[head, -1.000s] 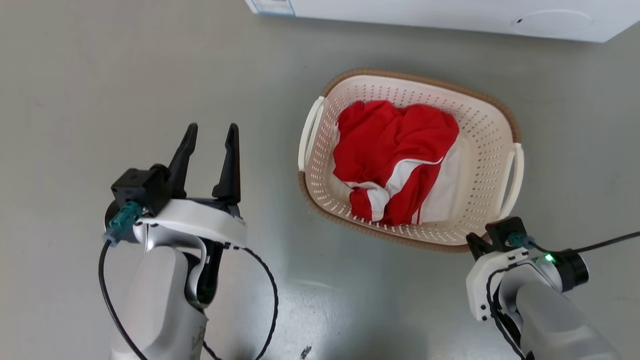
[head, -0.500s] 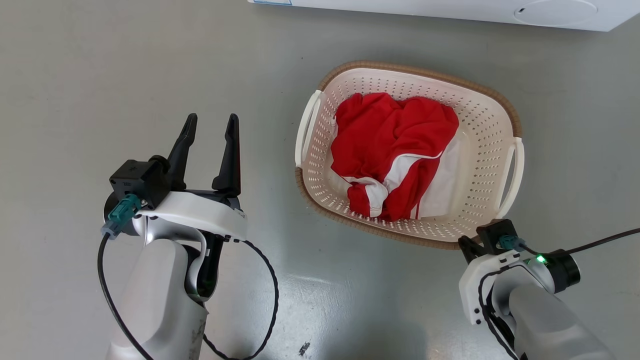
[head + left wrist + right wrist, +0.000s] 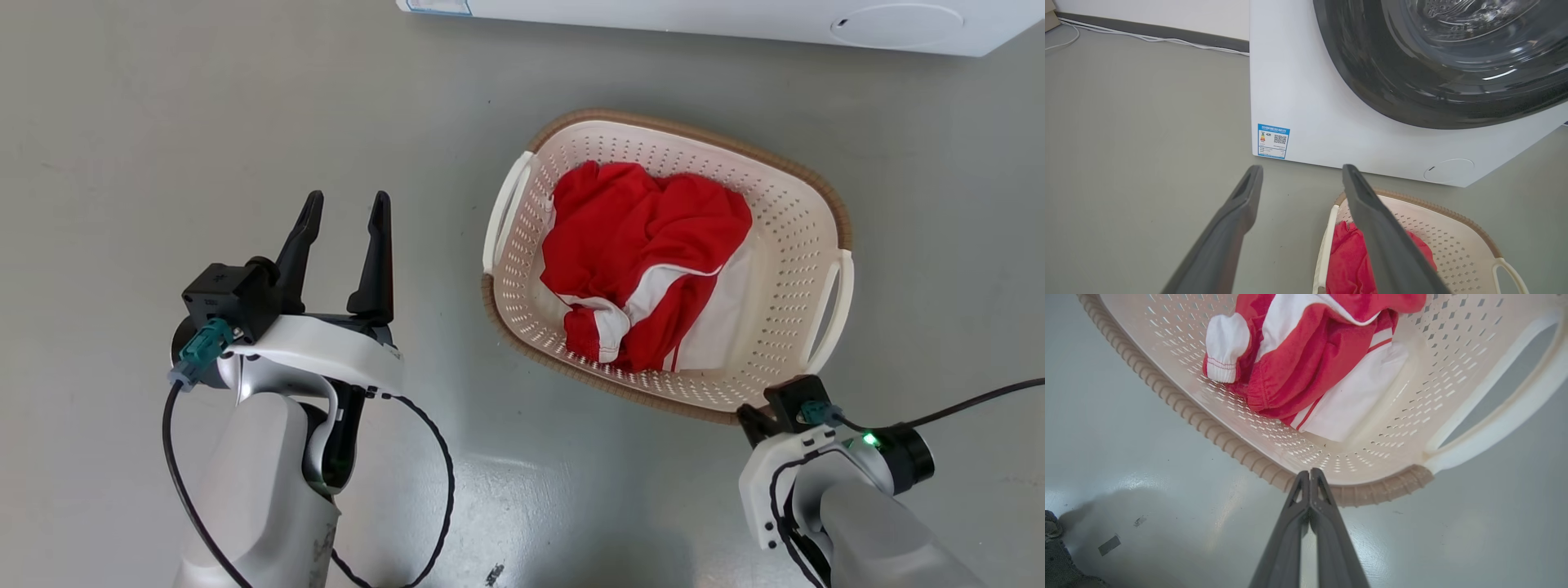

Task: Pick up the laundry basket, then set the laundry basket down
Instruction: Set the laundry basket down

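**Laundry basket** point(image 3: 788, 220): It is sitting right of centre over the grey floor point(image 3: 163, 122). It is on the near side of the white washing machine point(image 3: 1331, 102) and apart from it. Whether its base is resting fully on the floor cannot be told. The brown rim band point(image 3: 833, 200) is running round its top. The left handle point(image 3: 500, 216) and the right handle point(image 3: 834, 304) are both showing as white loops. A red and white garment point(image 3: 645, 245) is lying crumpled inside, covering most of the bottom.

**Right gripper** point(image 3: 1309, 473): It is sitting at the basket's near right corner. Its two dark fingers are pressing together with no gap at the tips, so it is closed. The tips are lying against the rim band, just left of where the right handle joins. The fingers are sitting side by side along the band. Whether they are gripping any of it cannot be told.

**Left gripper** point(image 3: 347, 200): It is hanging above bare floor, left of the basket and well apart from it, with its fingers pointing far. The fingers are standing wide apart and are holding nothing.

**Washing machine:** Its dark round door point(image 3: 1453, 61) is facing the near side. A blue-edged label point(image 3: 1273, 141) is sticking at the lower left corner of its front. A pale cable point(image 3: 1147, 37) is running along the foot of the far wall.
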Controlling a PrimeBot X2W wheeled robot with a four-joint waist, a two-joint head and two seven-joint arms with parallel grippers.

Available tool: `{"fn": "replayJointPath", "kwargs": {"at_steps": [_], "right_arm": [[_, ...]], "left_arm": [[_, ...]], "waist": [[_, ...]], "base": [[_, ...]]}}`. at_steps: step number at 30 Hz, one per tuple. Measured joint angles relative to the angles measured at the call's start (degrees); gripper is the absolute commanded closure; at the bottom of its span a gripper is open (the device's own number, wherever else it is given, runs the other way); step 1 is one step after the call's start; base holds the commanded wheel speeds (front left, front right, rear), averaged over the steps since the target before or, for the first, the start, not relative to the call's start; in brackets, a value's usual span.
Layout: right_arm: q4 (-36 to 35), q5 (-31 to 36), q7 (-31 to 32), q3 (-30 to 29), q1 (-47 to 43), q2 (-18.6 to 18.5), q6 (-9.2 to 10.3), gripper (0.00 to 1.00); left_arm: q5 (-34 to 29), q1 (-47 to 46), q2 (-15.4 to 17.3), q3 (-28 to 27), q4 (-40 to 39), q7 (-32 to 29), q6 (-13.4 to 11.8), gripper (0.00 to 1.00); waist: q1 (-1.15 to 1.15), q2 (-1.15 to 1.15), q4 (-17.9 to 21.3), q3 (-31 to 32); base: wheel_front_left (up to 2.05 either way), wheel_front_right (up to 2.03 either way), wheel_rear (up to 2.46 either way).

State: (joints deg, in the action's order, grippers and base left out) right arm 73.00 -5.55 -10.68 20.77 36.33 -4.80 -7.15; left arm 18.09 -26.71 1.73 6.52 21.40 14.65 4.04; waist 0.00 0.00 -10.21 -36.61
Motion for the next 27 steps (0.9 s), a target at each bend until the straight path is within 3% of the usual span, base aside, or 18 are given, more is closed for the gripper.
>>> {"fn": "replayJointPath", "kwargs": {"at_steps": [27], "right_arm": [[0.51, -6.17, 0.19, 7.76, -3.21, 0.57, 0.0, 1.0]], "left_arm": [[-0.01, 0.1, 0.01, 0.69, 1.1, 0.0, 0.0, 0.0]], "waist": [[0.0, 0.0, -0.04, 1.64]], "base": [[0.0, 0.0, 0.0]]}}
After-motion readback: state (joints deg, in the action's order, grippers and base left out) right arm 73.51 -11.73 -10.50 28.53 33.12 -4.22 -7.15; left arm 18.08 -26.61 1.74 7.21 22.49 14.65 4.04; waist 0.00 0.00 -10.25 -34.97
